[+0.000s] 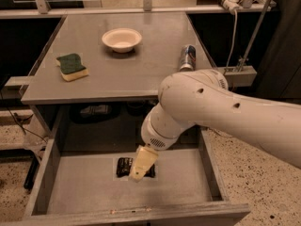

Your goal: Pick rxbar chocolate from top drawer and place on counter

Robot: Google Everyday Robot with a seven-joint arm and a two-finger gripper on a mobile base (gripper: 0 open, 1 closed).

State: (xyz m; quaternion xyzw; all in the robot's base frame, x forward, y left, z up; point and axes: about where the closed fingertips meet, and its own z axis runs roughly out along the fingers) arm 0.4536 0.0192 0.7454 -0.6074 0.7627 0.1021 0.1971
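Note:
The rxbar chocolate (124, 166), in a dark wrapper, lies flat on the bottom of the open top drawer (75, 187), near its middle back. My gripper (141, 166) hangs from the big white arm down into the drawer, right over the bar's right half, which it hides. One pale finger (143, 163) shows. The grey counter (141, 55) lies above and behind the drawer.
On the counter stand a white bowl (122, 39) at the back middle, a green-and-yellow sponge (72, 66) at the left, and a can (188, 57) lying at the right edge. The drawer's side walls (47, 171) rise low on both sides.

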